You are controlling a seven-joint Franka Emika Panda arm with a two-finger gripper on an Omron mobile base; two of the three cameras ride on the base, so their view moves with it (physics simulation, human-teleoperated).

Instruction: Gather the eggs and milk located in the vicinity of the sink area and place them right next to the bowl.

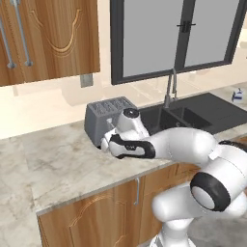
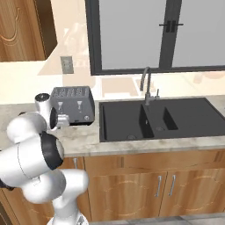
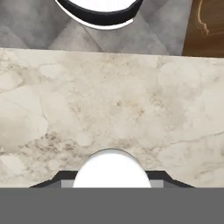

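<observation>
Egg above marble counter, near toaster.

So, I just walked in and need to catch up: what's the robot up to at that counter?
The white arm is bent low over the marble counter, just in front of the toaster that stands beside the sink. In the hand view, its gripper is shut on a smooth white egg over bare countertop. Whether the egg is lifted or resting there is unclear. The milk carton stands on the counter at the far side of the sink, untouched.
</observation>
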